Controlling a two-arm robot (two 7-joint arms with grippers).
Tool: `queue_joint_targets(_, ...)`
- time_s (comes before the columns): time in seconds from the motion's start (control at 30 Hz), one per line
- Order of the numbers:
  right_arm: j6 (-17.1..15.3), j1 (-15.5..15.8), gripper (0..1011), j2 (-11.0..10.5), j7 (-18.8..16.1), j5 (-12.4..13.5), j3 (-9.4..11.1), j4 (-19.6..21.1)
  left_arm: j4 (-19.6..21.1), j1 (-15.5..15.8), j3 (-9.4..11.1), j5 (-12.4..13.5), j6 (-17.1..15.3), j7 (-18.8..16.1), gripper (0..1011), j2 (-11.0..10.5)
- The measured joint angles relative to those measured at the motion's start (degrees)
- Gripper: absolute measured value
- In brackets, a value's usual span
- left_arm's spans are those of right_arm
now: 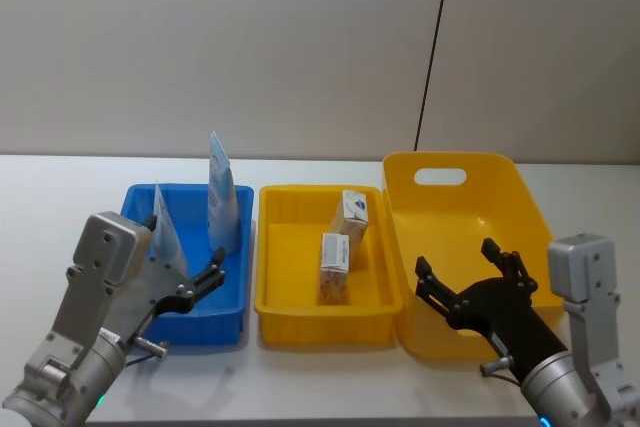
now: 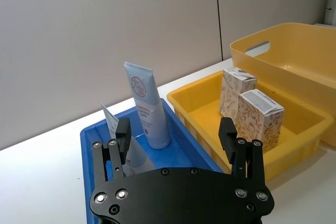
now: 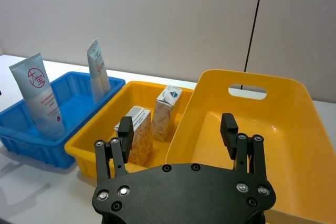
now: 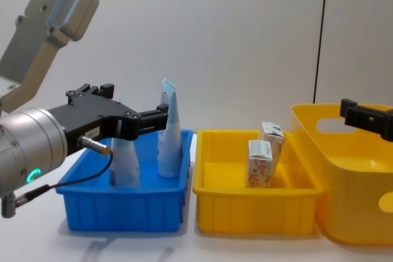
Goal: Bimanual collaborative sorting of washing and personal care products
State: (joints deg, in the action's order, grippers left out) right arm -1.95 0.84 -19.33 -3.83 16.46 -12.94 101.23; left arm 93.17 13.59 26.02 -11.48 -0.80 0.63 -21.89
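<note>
Two pale blue and white tubes stand in the blue bin (image 1: 238, 287). One is tall (image 1: 222, 202) and carries a red round logo (image 2: 147, 111). The shorter one (image 1: 165, 232) leans nearer me (image 2: 111, 121). Two whitish cartons with orange-red print (image 1: 352, 215) (image 1: 334, 265) stand in the small yellow bin (image 1: 320, 322). My left gripper (image 1: 185, 272) hovers open over the front of the blue bin, one finger close beside the shorter tube, holding nothing (image 2: 175, 129). My right gripper (image 1: 455, 259) hangs open and empty over the large yellow bin (image 1: 450, 197).
The three bins stand side by side on a white table, blue on the left, the small yellow in the middle, the large yellow one with a handle slot on the right. A grey wall runs behind them. Bare table lies in front of the bins.
</note>
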Motion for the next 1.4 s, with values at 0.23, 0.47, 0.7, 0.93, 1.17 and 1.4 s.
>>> queue_joint_targets(0.23, 0.00, 0.00, 1003, 0.00, 0.00, 0.00, 0.00, 0.00, 0.00, 0.00, 0.00, 0.00, 0.00, 0.00, 1001, 0.00)
queue_joint_targets(0.47, 0.00, 0.00, 1003, 0.00, 0.00, 0.00, 0.00, 0.00, 0.00, 0.00, 0.00, 0.00, 0.00, 0.00, 1001, 0.00)
queue_joint_targets(0.7, 0.00, 0.00, 1004, 0.00, 0.00, 0.00, 0.00, 0.00, 0.00, 0.00, 0.00, 0.00, 0.00, 0.00, 1002, 0.00)
queue_joint_targets(0.93, 0.00, 0.00, 1003, 0.00, 0.00, 0.00, 0.00, 0.00, 0.00, 0.00, 0.00, 0.00, 0.00, 0.00, 1001, 0.00)
queue_joint_targets(1.17, 0.00, 0.00, 1003, 0.00, 0.00, 0.00, 0.00, 0.00, 0.00, 0.00, 0.00, 0.00, 0.00, 0.00, 1001, 0.00)
queue_joint_targets(1.4, 0.00, 0.00, 1004, 0.00, 0.00, 0.00, 0.00, 0.00, 0.00, 0.00, 0.00, 0.00, 0.00, 0.00, 1001, 0.00)
